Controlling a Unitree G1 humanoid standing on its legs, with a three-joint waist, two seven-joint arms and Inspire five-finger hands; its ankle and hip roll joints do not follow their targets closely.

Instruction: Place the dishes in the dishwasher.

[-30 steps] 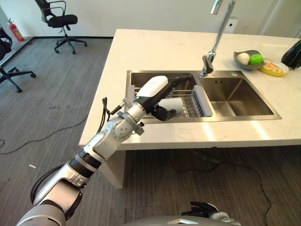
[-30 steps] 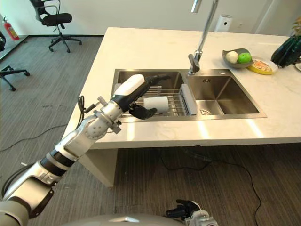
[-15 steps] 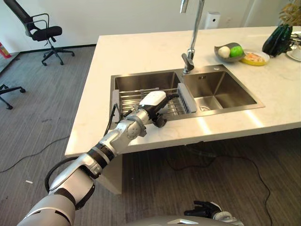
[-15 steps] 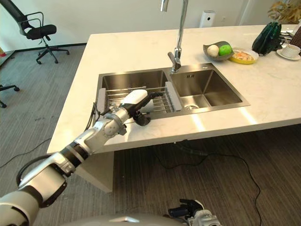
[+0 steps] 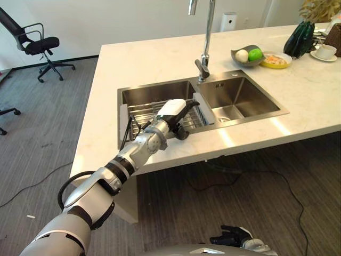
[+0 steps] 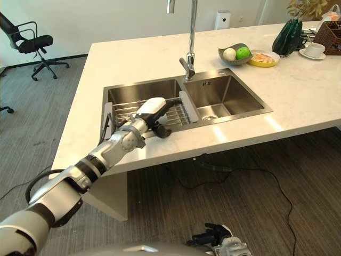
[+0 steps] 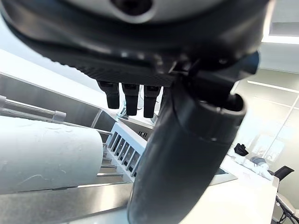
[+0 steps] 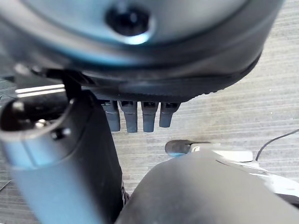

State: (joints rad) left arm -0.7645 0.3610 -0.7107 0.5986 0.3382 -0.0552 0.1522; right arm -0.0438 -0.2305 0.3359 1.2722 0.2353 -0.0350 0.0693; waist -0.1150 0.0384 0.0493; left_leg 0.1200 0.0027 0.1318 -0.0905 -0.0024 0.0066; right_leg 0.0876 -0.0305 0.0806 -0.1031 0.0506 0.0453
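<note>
A: Counter (image 5: 160, 58) first?
B: Pale stone, double sink (image 5: 250, 98) let into it, tap (image 5: 205, 40) at the back between the basins. Wire rack (image 5: 146, 113) sitting in the left basin.

A: Far end of the counter?
B: Bowl (image 5: 246, 56) with a white and a green fruit, yellow plate (image 5: 277, 60) just beside it, dark green vase (image 5: 299, 38) further along. White cup (image 5: 326, 51) on a saucer past that.

A: Task thing?
B: White cup (image 7: 46, 161) lying on its side on the rack, in the left basin. Not yet lifted.

A: Left hand (image 5: 178, 114)?
B: Reaching over the rack, above the cup. Fingers (image 7: 126, 98) straight out in a row, thumb (image 7: 187, 158) standing apart below them. Spread, nothing pinched, no visible contact with the cup.

A: Right hand (image 5: 234, 236)?
B: Down beside the body, at the bottom edge of the head views. Fingers (image 8: 138, 116) straight and relaxed in the wrist view, holding nothing.

A: Floor?
B: Grey carpet, office chair (image 5: 32, 45) well off to the left.
</note>
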